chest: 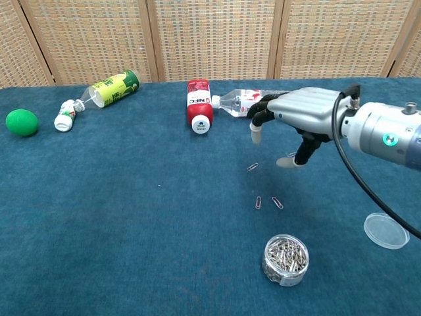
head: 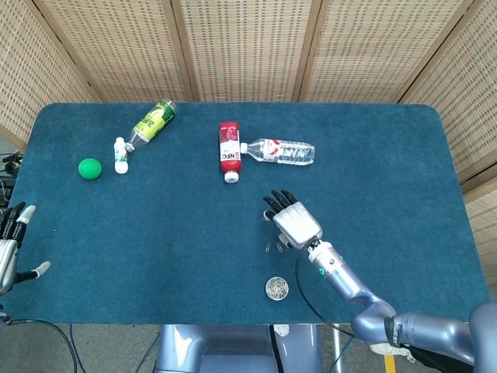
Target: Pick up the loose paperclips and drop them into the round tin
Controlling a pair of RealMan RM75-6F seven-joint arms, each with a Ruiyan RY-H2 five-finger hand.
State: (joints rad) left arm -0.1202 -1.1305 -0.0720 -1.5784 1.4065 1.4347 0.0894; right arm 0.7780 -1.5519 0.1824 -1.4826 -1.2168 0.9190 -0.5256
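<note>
The round tin [chest: 285, 259], filled with paperclips, stands open near the table's front edge and also shows in the head view as the tin [head: 276, 288]. Two loose paperclips [chest: 258, 202] lie side by side just beyond it, seen from above as the paperclips [head: 269, 248]. Another paperclip [chest: 252, 166] lies further back, and one more [chest: 290, 155] sits half hidden by the thumb. My right hand [chest: 299, 115] hovers above these far clips, fingers spread, holding nothing; from above, the right hand [head: 291, 221] covers them. My left hand [head: 12, 245] is open off the table's left edge.
The tin's clear lid [chest: 386, 230] lies at the front right. At the back lie a red bottle [chest: 198, 103], a clear water bottle [head: 279, 151], a yellow-green bottle [chest: 112, 89], a small white bottle [chest: 66, 116] and a green ball [chest: 22, 122].
</note>
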